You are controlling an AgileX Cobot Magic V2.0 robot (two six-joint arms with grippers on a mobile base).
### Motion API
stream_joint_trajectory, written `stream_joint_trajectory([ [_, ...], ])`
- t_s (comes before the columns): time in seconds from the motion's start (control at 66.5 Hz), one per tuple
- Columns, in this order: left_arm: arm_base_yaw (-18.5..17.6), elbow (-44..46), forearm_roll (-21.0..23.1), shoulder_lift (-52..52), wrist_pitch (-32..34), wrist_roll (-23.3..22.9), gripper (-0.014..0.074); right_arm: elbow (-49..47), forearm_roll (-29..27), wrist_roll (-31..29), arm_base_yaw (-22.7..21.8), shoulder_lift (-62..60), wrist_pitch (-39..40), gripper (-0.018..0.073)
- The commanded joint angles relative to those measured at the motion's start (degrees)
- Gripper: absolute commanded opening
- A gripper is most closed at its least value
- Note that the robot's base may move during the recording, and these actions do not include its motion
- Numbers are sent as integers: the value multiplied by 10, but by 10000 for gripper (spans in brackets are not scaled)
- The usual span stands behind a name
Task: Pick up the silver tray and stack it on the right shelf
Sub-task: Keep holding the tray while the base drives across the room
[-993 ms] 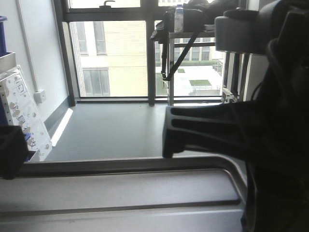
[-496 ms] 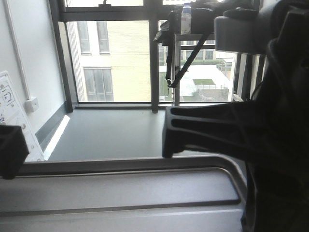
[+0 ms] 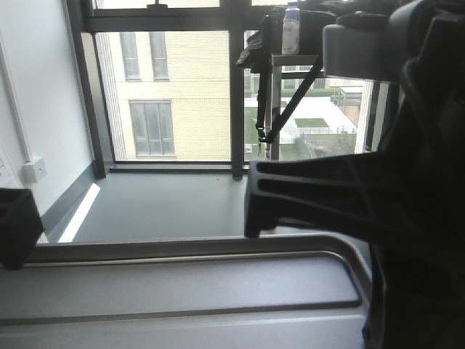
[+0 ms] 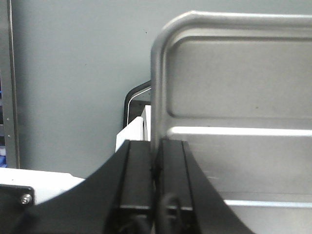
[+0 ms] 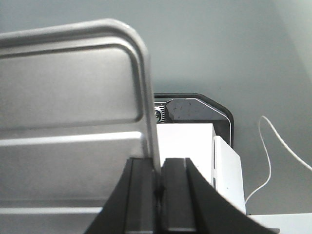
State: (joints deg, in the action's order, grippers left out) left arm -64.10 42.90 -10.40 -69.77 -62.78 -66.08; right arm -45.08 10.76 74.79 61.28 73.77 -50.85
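1. The silver tray (image 3: pixel 189 291) spans the bottom of the front view. It is carried above the grey floor (image 3: pixel 167 203), with one long rim turned toward the window (image 3: pixel 236 87).
2. The left gripper (image 4: pixel 157 148) is clamped on the tray's left rim. The thin metal edge is pinched in the narrow slot between its two black fingers (image 4: pixel 139 175).
3. The right gripper (image 5: pixel 158 170) grips the opposite rim the same way, with the edge running down between its fingers.
4. Each wrist view shows a rounded corner of the tray and a raised ridge (image 4: pixel 234 130) crossing its bottom.
5. In the front view the right arm (image 3: pixel 407 203) fills the right side as a dark mass. The dark block (image 3: pixel 14 225) at the left edge is probably the left gripper, but it is too cropped to be sure.
6. Through the window stands a pale brick building (image 3: pixel 189 73). Near the glass is a metal stand (image 3: pixel 269 94) with a bottle (image 3: pixel 291 18) on top. A socket (image 3: pixel 33 171) sits on the white wall (image 3: pixel 36 87) at left.
7. Below the tray, the right wrist view shows the robot's white base (image 5: pixel 187 146) and a thin white cable (image 5: pixel 273 146) on the floor.
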Motion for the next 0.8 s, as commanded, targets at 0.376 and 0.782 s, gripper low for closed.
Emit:
stream_joint_trajectory([
  [0.376,-4,9,-17,12,-139,8,-100,-16,40,5,-5,-17,-26,70],
  [0.782,-4,9,-17,12,-139,8,-100,-16,40,5,-5,-17,-26,70],
])
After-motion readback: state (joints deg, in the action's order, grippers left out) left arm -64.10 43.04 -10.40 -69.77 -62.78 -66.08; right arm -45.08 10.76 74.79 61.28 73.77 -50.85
